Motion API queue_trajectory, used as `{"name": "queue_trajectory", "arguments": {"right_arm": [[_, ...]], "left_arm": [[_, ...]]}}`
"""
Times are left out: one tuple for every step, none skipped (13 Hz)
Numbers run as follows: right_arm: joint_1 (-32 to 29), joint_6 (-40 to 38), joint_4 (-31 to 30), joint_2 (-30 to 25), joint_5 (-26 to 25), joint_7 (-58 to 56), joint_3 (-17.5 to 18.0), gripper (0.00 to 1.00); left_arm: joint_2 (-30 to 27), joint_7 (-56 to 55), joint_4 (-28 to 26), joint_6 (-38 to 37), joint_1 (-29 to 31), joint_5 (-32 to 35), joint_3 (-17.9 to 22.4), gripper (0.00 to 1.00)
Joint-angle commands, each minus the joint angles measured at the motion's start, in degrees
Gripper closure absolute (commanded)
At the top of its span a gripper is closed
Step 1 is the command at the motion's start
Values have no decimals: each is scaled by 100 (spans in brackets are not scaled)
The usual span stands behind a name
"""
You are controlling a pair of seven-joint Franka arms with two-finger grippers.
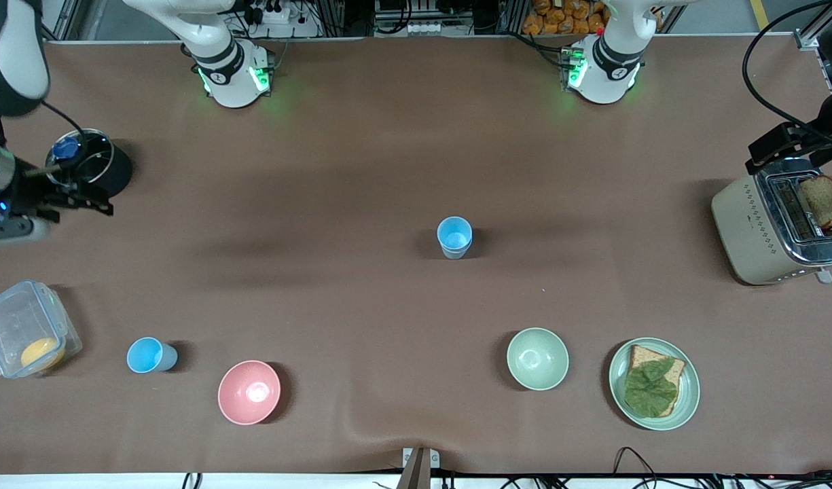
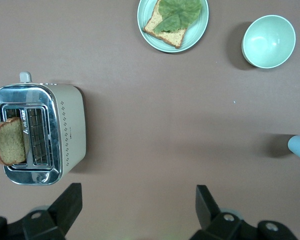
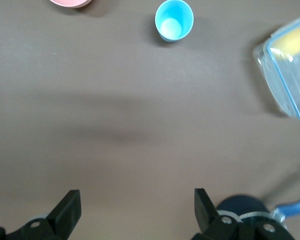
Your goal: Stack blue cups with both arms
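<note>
Brown cloth is covering the table I am working over, and I am logging its contents.

One small light-blue plastic cup is standing upright near the table's middle. A second light-blue plastic cup is sitting near the edge closest to the front camera, toward the right arm's end, between a clear lidded plastic container holding something yellow and a round pink bowl.

A pale green bowl is resting near that same edge toward the left arm's end, beside a green plate carrying bread topped with a lettuce leaf. A cream toaster with a slice in its slot is sitting at the left arm's end. A black pot is standing at the right arm's end.

I am seeing the left gripper hanging over bare cloth beside the toaster, fingers spread apart, holding nothing. The right gripper is hovering beside the black pot, fingers likewise apart, holding nothing.
</note>
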Motion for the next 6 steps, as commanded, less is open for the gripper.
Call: {"name": "queue_trajectory", "arguments": {"right_arm": [[162, -373, 294, -240, -7, 373, 85, 0], [225, -487, 417, -267, -16, 408, 85, 0], [243, -758, 601, -267, -16, 461, 77, 0], [217, -1013, 733, -267, 36, 461, 59, 0], [199, -1120, 752, -328, 72, 461, 42, 0], [190, -1129, 744, -425, 81, 470, 33, 0]], "left_arm": [[37, 41, 125, -106, 31, -122, 11, 0], [55, -2, 125, -106, 13, -105, 11, 0], [81, -11, 125, -97, -13, -87, 11, 0], [134, -12, 168, -97, -4, -87, 11, 0], [195, -3, 256, -97, 4, -113, 20, 0], [204, -20, 265, -106, -22, -78, 11, 0]]}}
